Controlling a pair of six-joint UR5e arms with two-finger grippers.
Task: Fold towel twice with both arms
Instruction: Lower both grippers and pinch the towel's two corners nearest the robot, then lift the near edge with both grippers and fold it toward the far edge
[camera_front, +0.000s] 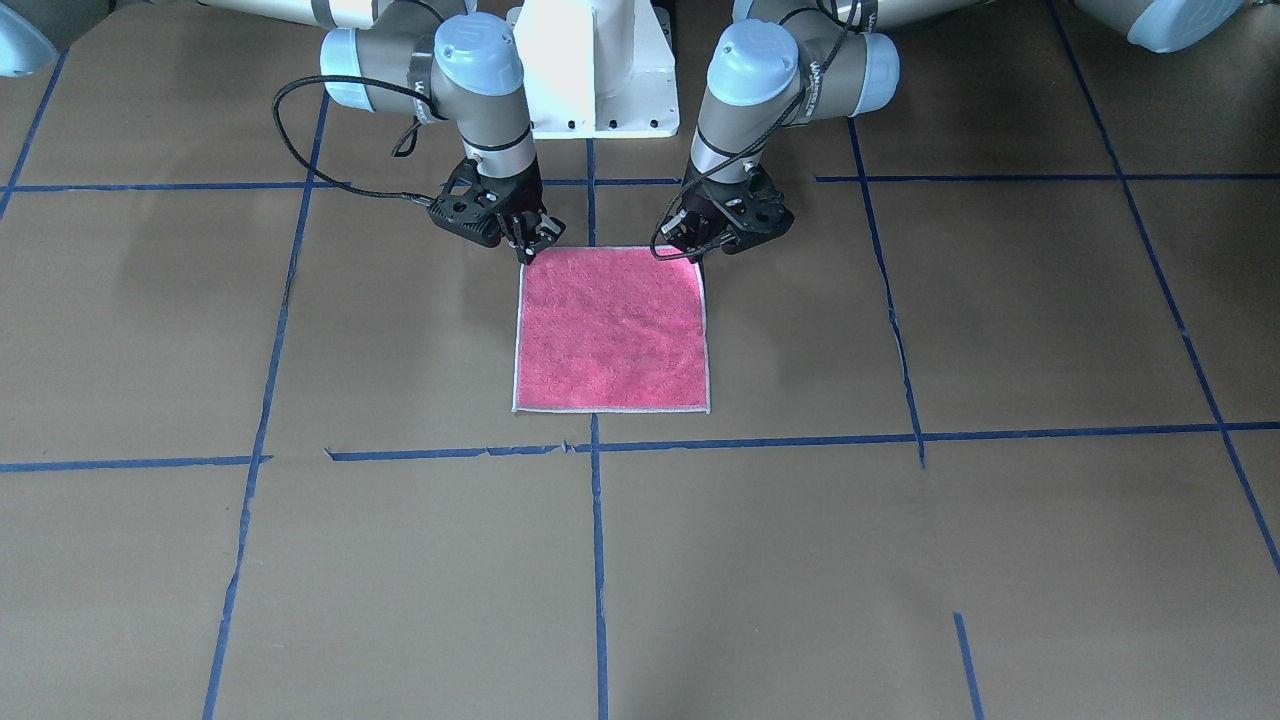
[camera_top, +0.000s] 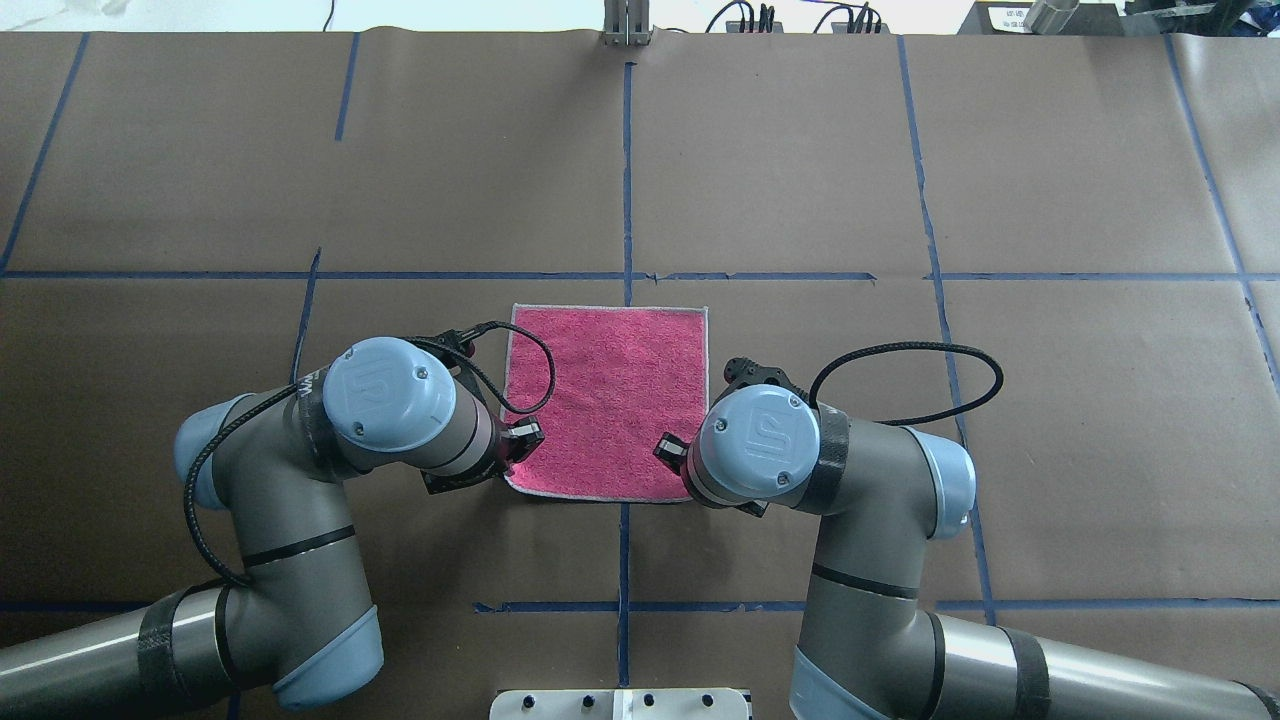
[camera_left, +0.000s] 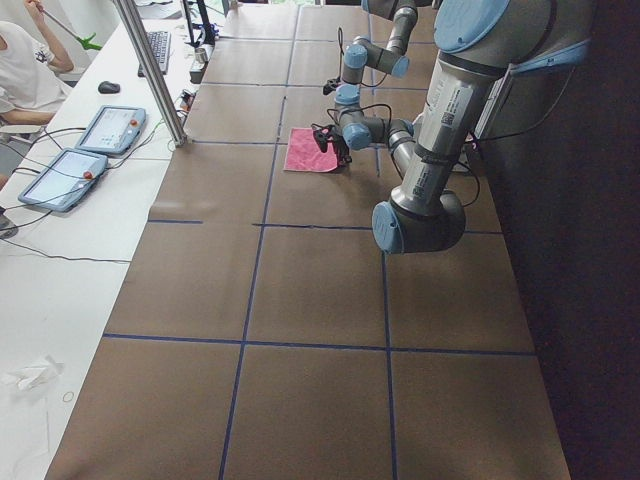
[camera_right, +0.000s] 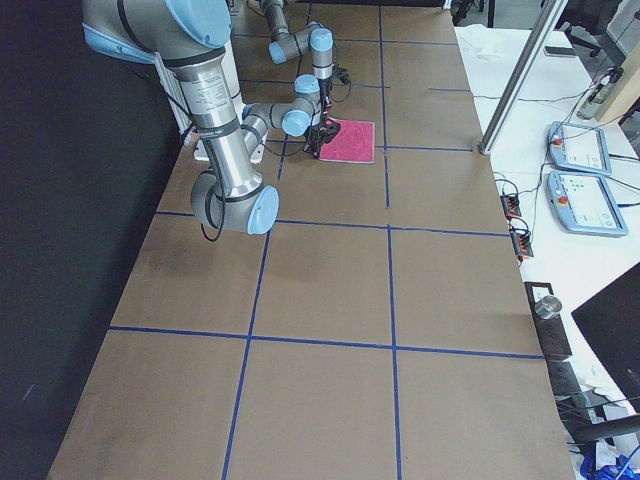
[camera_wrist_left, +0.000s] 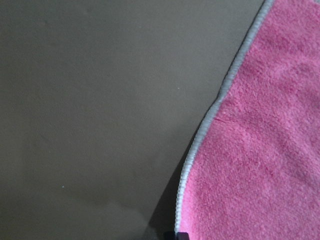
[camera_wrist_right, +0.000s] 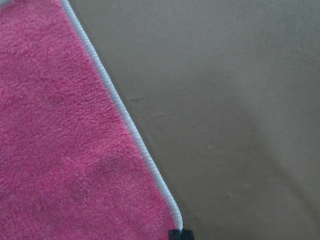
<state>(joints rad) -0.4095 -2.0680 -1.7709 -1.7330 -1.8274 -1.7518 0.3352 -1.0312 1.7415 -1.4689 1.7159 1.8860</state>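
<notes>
You are looking at the towel (camera_top: 605, 400) lying flat, pink face up, mid-table just ahead of the robot's base. Its near edge is running left to right between the grippers. The left gripper (camera_top: 522, 442) is sitting at the near left corner and the right gripper (camera_top: 668, 450) at the near right, both equally close. The fold is likely heading toward the far edge. The left gripper is shut on the edging, but you cannot tell whether the right is pinching it or standing spread.

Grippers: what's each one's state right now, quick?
Left gripper: down at a robot-side corner of the towel; shut on the edging.
Right gripper: down at the other robot-side corner; open or shut cannot be told.
</notes>
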